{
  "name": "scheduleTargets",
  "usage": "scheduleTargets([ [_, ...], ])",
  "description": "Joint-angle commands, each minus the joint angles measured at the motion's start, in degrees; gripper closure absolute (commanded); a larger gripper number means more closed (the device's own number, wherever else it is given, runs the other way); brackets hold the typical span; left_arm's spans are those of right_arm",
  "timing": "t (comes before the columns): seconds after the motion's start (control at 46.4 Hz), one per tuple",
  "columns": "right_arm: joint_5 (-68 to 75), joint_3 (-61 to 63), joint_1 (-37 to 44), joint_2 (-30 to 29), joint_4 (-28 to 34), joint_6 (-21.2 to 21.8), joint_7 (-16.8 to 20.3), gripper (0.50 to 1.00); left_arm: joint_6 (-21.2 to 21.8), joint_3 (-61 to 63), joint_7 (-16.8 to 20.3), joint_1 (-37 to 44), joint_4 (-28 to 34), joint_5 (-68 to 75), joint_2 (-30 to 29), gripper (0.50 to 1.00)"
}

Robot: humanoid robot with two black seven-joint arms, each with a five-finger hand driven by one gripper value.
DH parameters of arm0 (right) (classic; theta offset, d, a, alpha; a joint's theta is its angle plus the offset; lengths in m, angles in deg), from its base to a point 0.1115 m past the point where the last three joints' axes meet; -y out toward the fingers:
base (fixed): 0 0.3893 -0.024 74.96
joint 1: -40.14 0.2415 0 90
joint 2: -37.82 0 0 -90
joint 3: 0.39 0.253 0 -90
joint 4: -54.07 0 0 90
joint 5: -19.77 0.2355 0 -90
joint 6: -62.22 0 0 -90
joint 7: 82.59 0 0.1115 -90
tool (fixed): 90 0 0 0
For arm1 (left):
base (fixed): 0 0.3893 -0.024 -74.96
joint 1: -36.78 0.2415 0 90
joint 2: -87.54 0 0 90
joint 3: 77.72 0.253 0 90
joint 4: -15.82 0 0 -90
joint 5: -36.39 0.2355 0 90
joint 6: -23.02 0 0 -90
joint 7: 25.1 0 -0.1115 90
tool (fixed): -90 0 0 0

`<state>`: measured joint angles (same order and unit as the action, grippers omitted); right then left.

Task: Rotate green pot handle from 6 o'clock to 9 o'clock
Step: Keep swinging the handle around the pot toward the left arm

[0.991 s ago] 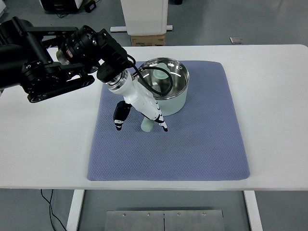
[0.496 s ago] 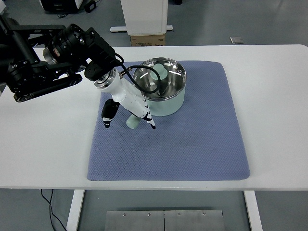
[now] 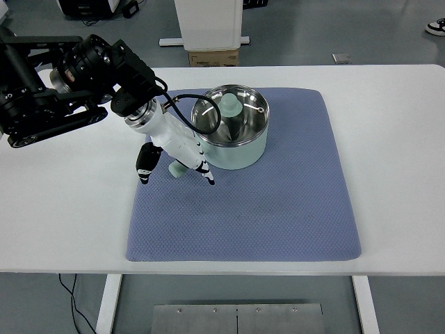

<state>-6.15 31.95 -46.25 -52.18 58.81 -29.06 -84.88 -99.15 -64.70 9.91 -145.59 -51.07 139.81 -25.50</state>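
- The pot is pale green outside and shiny metal inside, and it stands upright on the blue mat, in the upper left part of it.
- The mat lies flat on the white table.
- The pot handle is pale green too; it sticks out from the lower left of the pot, roughly toward the 7 to 8 o'clock direction.
- The left hand comes in from the left edge on a black arm and lies over the handle.
- Its white fingers with dark tips point down to the mat on both sides of the handle, curled around it, so the hand seems to hold the handle.
- The tip of the handle shows between the thumb and the fingers.
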Motion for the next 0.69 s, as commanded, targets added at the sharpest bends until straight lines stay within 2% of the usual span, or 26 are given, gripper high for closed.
scheduleTargets([
  [0.0, 0.0, 0.01, 0.0, 0.0, 0.0, -0.03, 0.0, 0.5, 0.0, -0.01, 0.0, -0.09, 0.01, 0.11, -0.33, 0.5],
  [0.668, 0.0, 0.01, 0.0, 0.0, 0.0, -0.03, -0.08, 0.5, 0.35, 2.72, 0.0, -0.09, -0.87, 0.55, -2.09, 0.5],
])
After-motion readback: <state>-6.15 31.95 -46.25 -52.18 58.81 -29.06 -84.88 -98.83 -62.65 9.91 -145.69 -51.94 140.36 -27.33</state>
